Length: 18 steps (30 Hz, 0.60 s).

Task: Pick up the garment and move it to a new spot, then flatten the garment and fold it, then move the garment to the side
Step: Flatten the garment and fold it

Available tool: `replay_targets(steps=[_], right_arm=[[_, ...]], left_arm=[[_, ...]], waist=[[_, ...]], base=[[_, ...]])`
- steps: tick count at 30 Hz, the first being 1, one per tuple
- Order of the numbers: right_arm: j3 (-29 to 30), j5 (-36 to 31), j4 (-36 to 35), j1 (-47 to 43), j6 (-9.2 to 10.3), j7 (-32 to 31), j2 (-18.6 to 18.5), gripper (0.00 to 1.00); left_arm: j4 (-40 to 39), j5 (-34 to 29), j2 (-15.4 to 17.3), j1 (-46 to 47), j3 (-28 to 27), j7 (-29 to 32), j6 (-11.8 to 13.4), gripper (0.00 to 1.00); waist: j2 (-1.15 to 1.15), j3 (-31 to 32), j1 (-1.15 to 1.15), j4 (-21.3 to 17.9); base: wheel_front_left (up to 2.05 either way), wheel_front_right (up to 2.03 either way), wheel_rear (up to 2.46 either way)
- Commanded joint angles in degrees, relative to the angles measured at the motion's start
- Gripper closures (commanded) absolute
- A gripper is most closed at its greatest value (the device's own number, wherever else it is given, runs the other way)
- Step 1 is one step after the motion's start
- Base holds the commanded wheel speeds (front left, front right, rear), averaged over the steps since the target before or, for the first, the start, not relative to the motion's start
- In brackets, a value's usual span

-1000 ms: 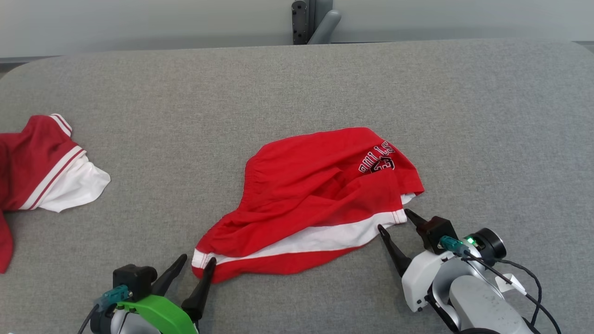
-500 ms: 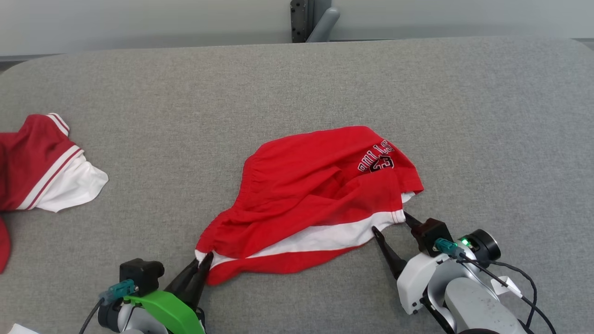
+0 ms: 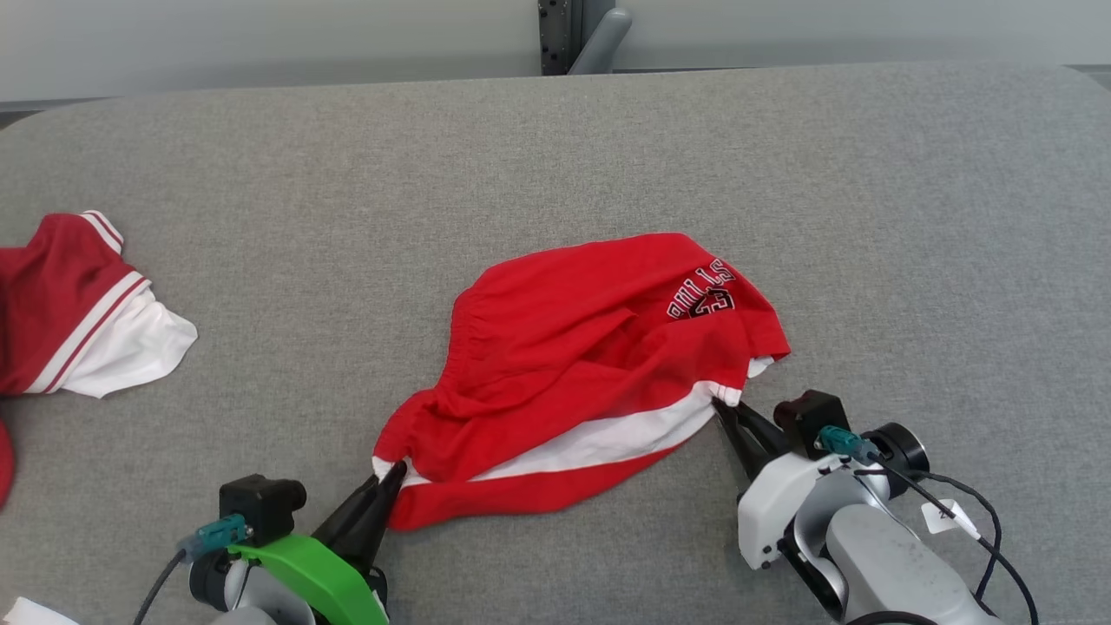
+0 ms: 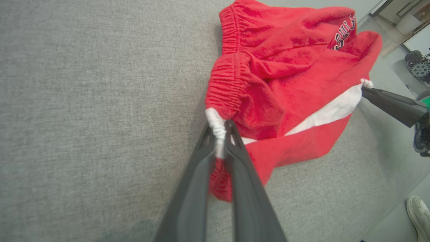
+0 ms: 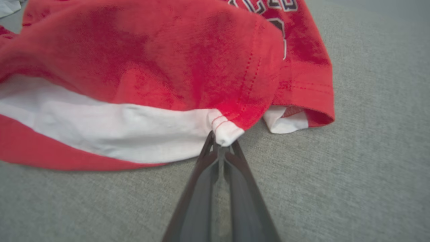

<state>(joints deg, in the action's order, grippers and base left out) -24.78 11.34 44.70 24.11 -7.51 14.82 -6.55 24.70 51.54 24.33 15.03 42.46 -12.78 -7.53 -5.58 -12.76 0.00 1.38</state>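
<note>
The garment (image 3: 573,365) is a pair of red shorts with a white side stripe and a printed logo, lying crumpled in the middle of the grey table (image 3: 555,156). My left gripper (image 3: 392,473) is shut on the white waistband corner at the garment's near left end; in the left wrist view the left gripper (image 4: 220,129) pinches that white fabric of the garment (image 4: 285,74). My right gripper (image 3: 722,406) is shut on the white hem corner at the near right end. Seen from the right wrist, the right gripper (image 5: 220,141) grips the hem tip of the garment (image 5: 151,67).
A second red and white piece of clothing (image 3: 78,317) lies at the table's left edge. A dark post (image 3: 560,35) stands behind the far edge. A shoe (image 4: 418,215) shows on the floor in the left wrist view.
Both grippers went from open to shut on the garment's near corners, the left first, then the right. The corners have drawn in slightly toward the fingers.
</note>
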Motion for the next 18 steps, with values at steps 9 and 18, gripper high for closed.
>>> replay_targets(steps=[9,18], right_arm=[[-2.1,24.5,-23.2,-0.3,0.04,-7.6,-9.4,1.0],[11.9,35.5,-49.8,6.9,0.03,-24.7,-21.1,1.0]], left_arm=[[-23.2,11.1,9.9,-0.9,-4.7,0.2,0.0,1.0],[-44.5,18.1,19.1,13.9,-12.7,11.9,1.6,1.0]], waist=[[0.0,0.4,0.0,-1.1],[0.0,-6.5,0.0,-1.0]], base=[[0.0,0.0,0.0],[0.0,0.0,0.0]])
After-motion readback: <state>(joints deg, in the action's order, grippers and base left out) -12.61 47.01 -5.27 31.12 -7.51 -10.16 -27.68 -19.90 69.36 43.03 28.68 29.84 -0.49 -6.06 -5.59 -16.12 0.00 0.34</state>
